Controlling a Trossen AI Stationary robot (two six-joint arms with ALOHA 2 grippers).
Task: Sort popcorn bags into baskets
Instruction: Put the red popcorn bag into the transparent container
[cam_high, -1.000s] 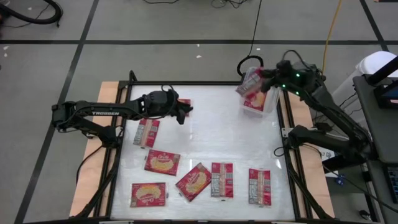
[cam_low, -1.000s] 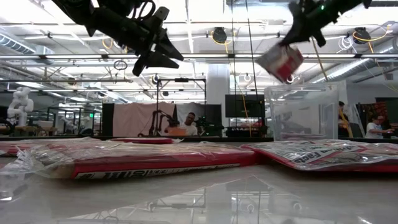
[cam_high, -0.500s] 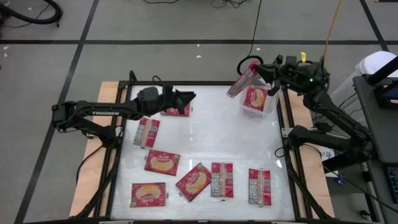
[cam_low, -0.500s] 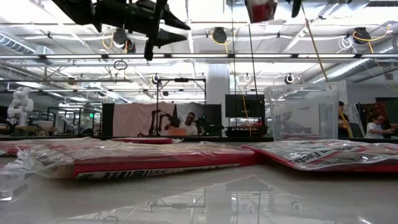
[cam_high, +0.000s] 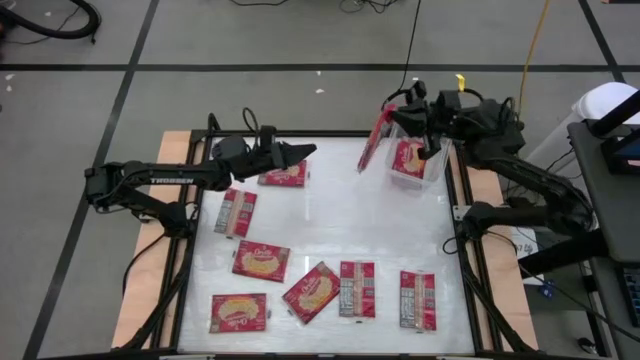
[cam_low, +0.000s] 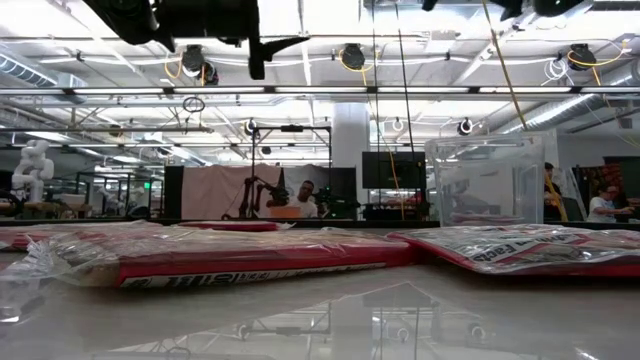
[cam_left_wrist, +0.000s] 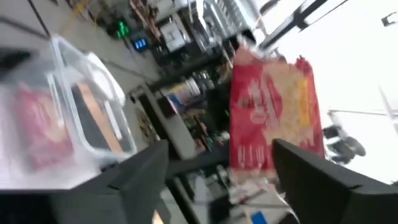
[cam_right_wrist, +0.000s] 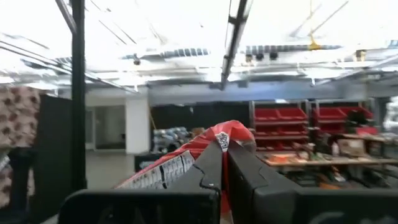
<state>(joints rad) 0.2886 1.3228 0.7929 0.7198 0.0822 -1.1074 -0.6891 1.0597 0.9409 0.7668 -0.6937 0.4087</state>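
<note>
Several red popcorn bags lie flat on the white table, among them one at the far left and one nearer the middle. The clear basket stands at the far right corner with a bag inside it. My right gripper is shut on another popcorn bag, held high just left of the basket. This bag also shows in the left wrist view. My left gripper is open and about level, above the far-left bag and touching nothing. My right gripper pinches the popcorn bag by its crimped end edge between its two shut fingers. The fingers come about level from the table's right side, tipped a little upward. The bag is lifted clear of the table and basket and stands on edge, seen as a narrow strip from above.
The near half of the table holds a row of bags. A bare stretch of table lies between the two arms. Black frame rails run along the table's sides.
My right gripper has risen and tipped upward, going from over the basket toward the table's left with its bag. The bag has swung from hanging over the basket to standing edge-on left of it. My left gripper has risen, rolled, and tipped from pointing down to about level.
</note>
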